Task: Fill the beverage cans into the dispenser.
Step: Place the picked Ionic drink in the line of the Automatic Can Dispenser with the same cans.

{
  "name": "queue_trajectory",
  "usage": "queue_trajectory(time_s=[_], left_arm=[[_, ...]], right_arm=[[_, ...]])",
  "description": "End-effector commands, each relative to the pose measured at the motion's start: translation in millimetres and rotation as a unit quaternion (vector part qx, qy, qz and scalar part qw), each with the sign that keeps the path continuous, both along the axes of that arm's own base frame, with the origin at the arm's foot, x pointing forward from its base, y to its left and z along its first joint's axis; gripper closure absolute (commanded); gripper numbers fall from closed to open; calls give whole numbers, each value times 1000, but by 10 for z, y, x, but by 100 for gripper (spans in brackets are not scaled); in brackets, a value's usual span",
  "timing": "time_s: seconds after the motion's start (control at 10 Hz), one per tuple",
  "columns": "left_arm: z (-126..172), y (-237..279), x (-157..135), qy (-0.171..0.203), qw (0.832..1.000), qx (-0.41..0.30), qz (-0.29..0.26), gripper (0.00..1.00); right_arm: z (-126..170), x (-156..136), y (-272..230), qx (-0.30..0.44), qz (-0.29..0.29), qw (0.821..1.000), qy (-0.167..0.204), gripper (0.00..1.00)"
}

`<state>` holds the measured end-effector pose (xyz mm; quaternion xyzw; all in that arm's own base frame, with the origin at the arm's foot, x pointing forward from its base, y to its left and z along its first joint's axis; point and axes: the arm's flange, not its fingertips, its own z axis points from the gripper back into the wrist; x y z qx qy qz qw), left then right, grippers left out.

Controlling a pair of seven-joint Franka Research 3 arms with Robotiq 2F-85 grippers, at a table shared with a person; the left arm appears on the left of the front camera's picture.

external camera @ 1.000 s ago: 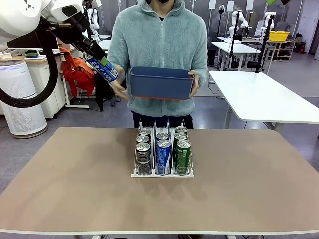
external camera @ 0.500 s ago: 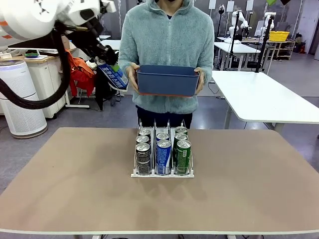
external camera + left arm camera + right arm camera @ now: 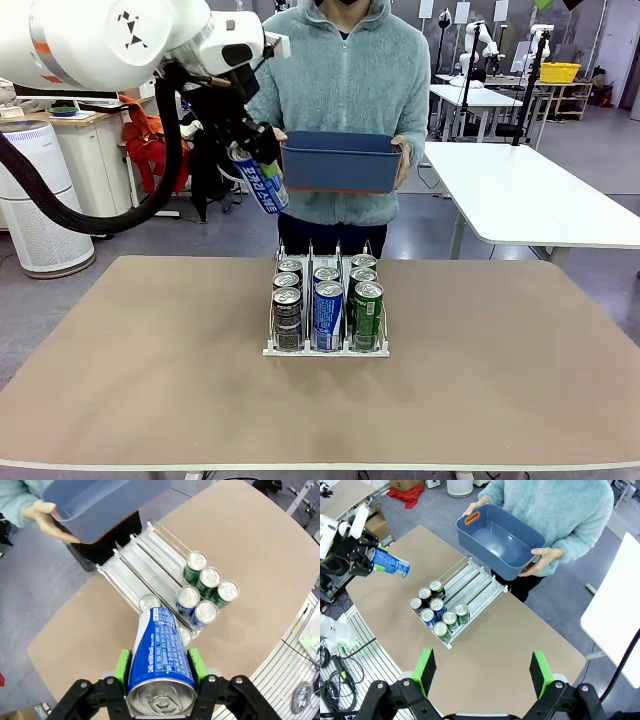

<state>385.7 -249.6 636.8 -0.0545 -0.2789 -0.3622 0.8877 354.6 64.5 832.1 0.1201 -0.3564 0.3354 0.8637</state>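
Above the dispenser [image 3: 325, 318], slim blue can [image 3: 262, 184], white lettering, silver top

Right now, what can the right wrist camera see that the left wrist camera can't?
The right wrist view alone shows the inside of the blue tub, with nothing in it, the person's two hands on its ends, and the open right gripper with nothing between its fingers. It also shows the left gripper from outside.

The left wrist view alone shows the silver top of the blue can close up, clamped between the left gripper's green pads.

Both show the white dispenser on the table, holding eight cans at its front end, with the blue can held above the table beside it.
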Motion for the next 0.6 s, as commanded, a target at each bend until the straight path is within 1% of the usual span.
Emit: queue_trajectory(time_s=[0.0,0.1,0.5], left_arm=[[-5,-50,-53,5,1000,-10,-27,43],[0,0,0,0,1000,0,0,43],[0,0,0,0,1000,0,0,43]], right_arm=[[-10,-9,0,-1,-1,1000,-1,0],[-10,-9,0,-1,-1,1000,-1,0],[-10,-9,0,-1,-1,1000,-1,0]])
